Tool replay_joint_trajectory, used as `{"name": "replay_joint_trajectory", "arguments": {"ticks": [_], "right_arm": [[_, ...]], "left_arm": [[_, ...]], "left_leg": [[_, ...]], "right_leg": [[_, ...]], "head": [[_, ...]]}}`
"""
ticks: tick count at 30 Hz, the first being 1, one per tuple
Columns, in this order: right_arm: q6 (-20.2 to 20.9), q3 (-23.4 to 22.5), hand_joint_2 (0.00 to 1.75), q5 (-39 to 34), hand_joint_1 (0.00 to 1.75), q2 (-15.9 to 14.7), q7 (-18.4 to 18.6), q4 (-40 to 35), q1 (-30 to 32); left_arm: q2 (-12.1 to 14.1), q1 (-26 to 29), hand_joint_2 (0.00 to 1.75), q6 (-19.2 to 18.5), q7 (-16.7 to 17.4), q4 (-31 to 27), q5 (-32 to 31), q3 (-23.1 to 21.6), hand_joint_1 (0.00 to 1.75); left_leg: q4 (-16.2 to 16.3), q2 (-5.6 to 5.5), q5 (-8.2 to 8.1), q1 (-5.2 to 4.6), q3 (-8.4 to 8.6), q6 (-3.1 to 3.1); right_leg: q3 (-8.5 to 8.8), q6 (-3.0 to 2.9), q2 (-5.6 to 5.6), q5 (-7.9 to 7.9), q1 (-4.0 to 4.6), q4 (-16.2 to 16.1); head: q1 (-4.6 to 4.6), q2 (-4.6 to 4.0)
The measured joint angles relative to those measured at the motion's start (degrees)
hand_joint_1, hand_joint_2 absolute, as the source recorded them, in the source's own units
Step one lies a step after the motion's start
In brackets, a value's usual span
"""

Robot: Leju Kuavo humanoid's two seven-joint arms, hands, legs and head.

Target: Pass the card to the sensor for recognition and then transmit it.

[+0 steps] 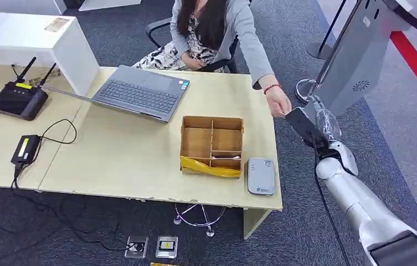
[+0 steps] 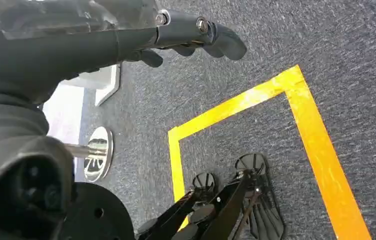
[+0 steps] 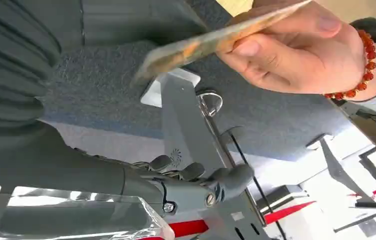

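- Currently, thin flat orange-toned card: pinched in a person's hand, just beside the table corner. Judged light, stiff, slick; best taken by its free edge.
- Right hand: fingers apart, holding nothing, near the card.
- Left hand: empty, fingers fully open.

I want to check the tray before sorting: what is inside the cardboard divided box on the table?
The cardboard box has bare compartments at the back. A yellow packet lies across its front section, with a thin pale item behind it. What lies under the packet is covered.
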Motion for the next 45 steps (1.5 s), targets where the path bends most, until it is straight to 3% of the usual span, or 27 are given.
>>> {"name": "replay_joint_trajectory", "arguments": {"ticks": [10, 14, 20, 34, 45], "right_arm": [[-0.98, 1.29, 1.75, -3.94, 1.75, 0.09, -2.58, 0.02, 0.10], [-0.59, 1.64, 1.75, -5.71, 1.75, 0.42, -3.67, 0.18, -0.17], [-0.13, 1.71, 1.75, -7.15, 1.75, 1.38, -5.75, 0.92, -0.25], [-0.33, 2.36, 1.75, -8.99, 1.75, 2.29, -8.07, 2.73, 0.64], [-1.03, 2.30, 1.75, -12.18, 1.75, 1.25, -8.72, 3.61, 4.64]], "left_arm": [[0.48, -0.56, 0.00, -0.02, 0.72, 0.00, -0.20, -0.18, 0.00], [0.50, -0.53, 0.00, 0.00, 6.56, 0.00, 0.85, -0.20, 0.00], [0.50, 0.08, 0.00, 0.00, 9.05, 0.00, 0.61, -0.20, 0.00], [0.77, 0.16, 0.00, 0.00, 9.64, 0.00, -0.06, -0.20, 0.00], [1.07, 0.87, 0.00, 0.00, 10.14, 0.00, -0.15, -0.20, 0.00]], "left_leg": [[0.01, -0.01, 0.00, -0.01, -0.03, 0.00], [0.00, -0.01, 0.00, 0.00, -0.06, 0.00], [0.00, -0.01, 0.00, 0.00, -0.11, 0.00], [0.01, 0.00, 0.00, 0.00, -0.13, 0.00], [0.01, 0.04, -0.01, 0.00, -0.14, 0.00]], "right_leg": [[-0.02, 0.00, -0.02, 0.00, 0.00, 0.00], [-0.04, 0.00, 0.03, 0.00, 0.00, 0.01], [-0.10, 0.00, 0.00, 0.00, 0.00, 0.00], [-0.17, 0.00, 0.02, 0.00, 0.00, 0.00], [-0.19, -0.01, 0.06, 0.00, 0.00, -0.01]], "head": [[0.00, 0.00], [0.00, 0.02], [0.02, 0.00], [0.02, 0.02], [0.02, 0.00]]}}
